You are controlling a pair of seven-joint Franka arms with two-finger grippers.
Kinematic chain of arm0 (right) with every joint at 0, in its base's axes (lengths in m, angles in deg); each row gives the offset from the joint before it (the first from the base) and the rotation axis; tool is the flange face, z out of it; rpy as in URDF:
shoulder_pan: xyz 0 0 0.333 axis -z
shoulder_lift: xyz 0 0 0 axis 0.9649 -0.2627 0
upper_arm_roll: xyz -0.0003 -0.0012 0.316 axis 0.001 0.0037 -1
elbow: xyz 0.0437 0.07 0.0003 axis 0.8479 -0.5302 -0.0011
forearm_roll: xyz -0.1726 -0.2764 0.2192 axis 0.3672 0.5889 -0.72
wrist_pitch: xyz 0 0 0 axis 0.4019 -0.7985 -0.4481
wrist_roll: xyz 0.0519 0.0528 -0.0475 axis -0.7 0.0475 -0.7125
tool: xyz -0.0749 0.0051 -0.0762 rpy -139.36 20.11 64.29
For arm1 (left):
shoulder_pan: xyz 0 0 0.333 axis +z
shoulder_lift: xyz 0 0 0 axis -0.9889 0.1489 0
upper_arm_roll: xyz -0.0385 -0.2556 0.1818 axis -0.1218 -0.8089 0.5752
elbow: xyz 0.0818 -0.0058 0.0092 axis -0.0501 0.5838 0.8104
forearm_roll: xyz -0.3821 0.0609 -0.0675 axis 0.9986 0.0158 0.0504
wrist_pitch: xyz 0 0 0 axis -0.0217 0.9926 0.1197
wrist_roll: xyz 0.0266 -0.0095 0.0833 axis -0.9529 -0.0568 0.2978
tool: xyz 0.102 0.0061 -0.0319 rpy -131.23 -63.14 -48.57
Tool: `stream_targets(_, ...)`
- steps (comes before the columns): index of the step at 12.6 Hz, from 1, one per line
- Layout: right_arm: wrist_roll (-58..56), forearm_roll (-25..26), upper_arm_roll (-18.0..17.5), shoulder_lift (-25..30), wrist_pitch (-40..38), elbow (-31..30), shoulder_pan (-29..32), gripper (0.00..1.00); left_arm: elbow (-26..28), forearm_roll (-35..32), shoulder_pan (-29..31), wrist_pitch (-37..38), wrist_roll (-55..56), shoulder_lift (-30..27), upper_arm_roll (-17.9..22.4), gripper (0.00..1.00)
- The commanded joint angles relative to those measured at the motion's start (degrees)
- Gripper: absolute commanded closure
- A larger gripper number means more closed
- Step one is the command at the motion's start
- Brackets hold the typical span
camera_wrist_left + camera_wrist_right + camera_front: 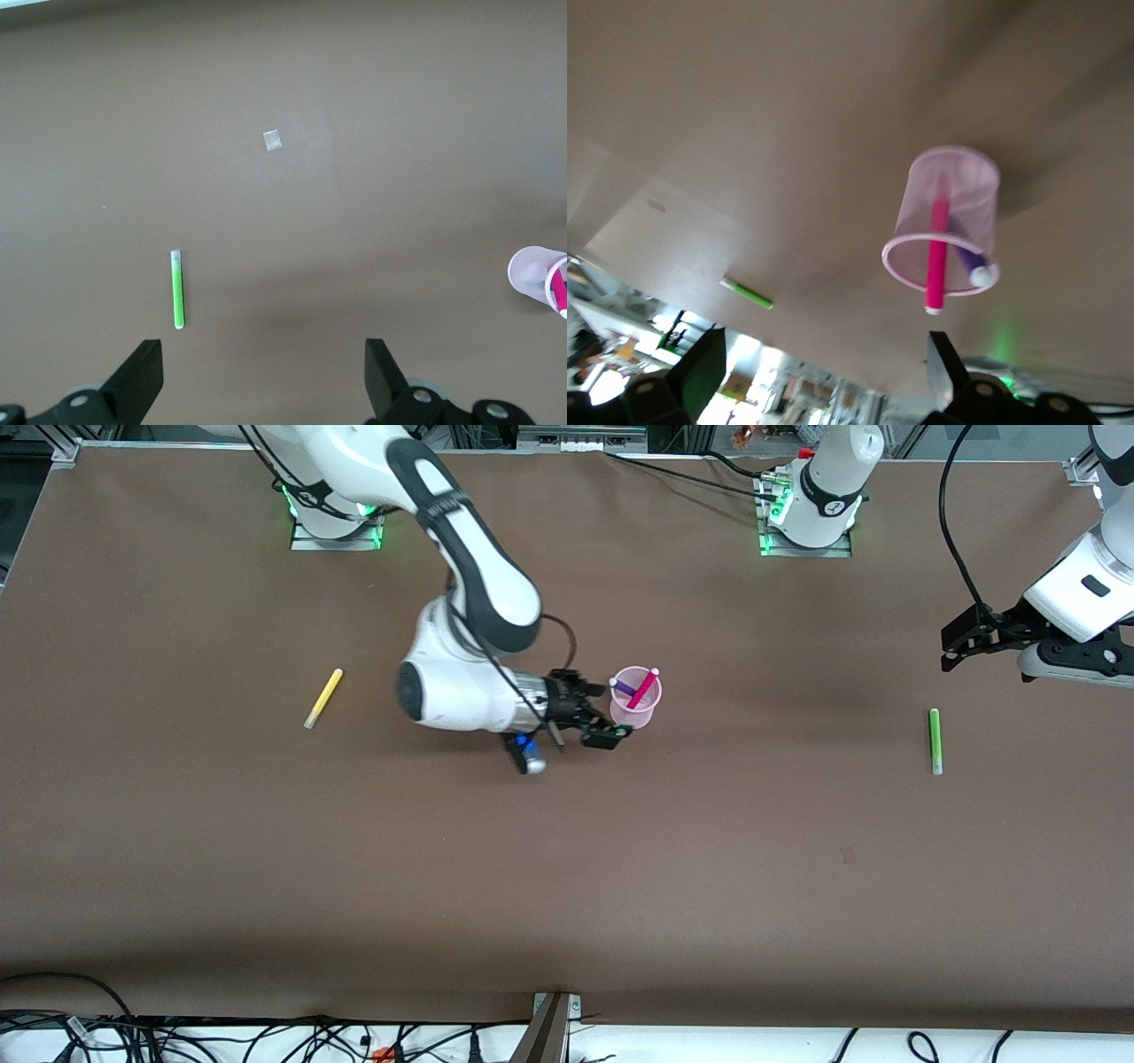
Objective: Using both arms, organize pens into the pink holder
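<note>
Brown bench [567, 886] is seen under both arms. Magenta pen [644, 689] and purple pen [625, 687] are stood leaning inside the pink mesh holder [634, 710]. Right end effector [607, 726] is held just beside the holder, fingers spread, nothing gripped. Left end effector [961, 640] is hung open over the left arm's end, near the green pen [934, 740] lying flat. Yellow pen [323, 698] is left lying toward the right arm's end

Bright, even light from above; soft shadows lie under the arms. The right wrist view is blurry (the others look sharp).
</note>
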Motion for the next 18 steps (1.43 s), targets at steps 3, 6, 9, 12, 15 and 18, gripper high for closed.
stream_targets(3,-9.29,14.82,12.72,10.92,-18.45,-1.54,0.05,0.00,-0.34,1.16,0.01,-0.34,-1.44,0.07,0.07,0.00)
stream_targets(6,-14.81,29.79,12.92,20.05,-24.96,-2.76,2.93,0.00,-0.34,1.16,0.01,-0.34,-1.52,0.07,0.07,0.00)
stream_targets(9,-26.40,44.87,8.55,26.65,-32.09,-3.03,11.18,0.00,-0.34,1.16,0.01,-0.34,-1.52,0.07,0.07,0.00)
stream_targets(12,-35.03,59.49,-5.95,34.82,-32.90,-7.67,25.76,0.00,-0.34,1.16,0.01,-0.34,-1.52,0.07,0.07,0.00)
stream_targets(15,-42.15,60.68,-10.29,36.43,-33.16,-7.87,32.29,0.00,-0.34,1.16,0.01,-0.34,-1.52,0.07,0.07,0.00)
stream_targets(18,-42.96,60.15,-10.29,36.08,-32.72,-6.99,32.66,0.00,-0.34,1.16,0.01,-0.34,-1.52,0.07,0.07,0.00)
